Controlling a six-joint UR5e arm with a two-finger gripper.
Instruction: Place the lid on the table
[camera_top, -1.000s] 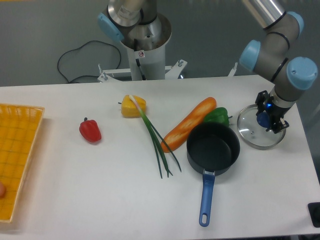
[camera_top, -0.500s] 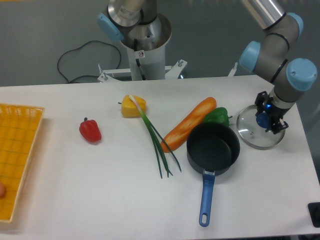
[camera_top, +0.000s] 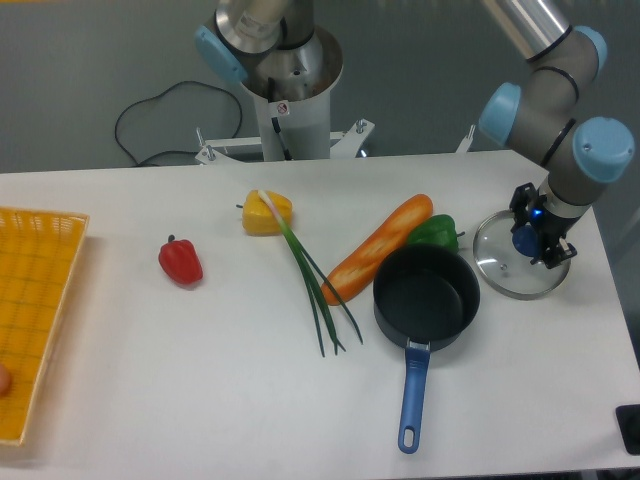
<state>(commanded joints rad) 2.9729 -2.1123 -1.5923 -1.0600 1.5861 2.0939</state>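
The round glass lid (camera_top: 505, 268) with a thin metal rim lies flat on the white table (camera_top: 200, 340) at the far right, just right of the black pot (camera_top: 426, 297). My gripper (camera_top: 530, 240) reaches down onto the lid's centre. Its dark fingers stand on either side of the small blue knob (camera_top: 524, 241) and look closed on it. The arm's wrist hides part of the lid's right edge.
The pot's blue handle (camera_top: 412, 398) points to the front edge. A baguette (camera_top: 378, 247), a green pepper (camera_top: 436, 231), a spring onion (camera_top: 315, 285), a yellow pepper (camera_top: 267, 212) and a red pepper (camera_top: 181, 261) lie mid-table. A yellow mesh basket (camera_top: 35, 300) stands at the left edge.
The gripper has shifted only a few pixels at the knob. The lid stays flat in the same spot.
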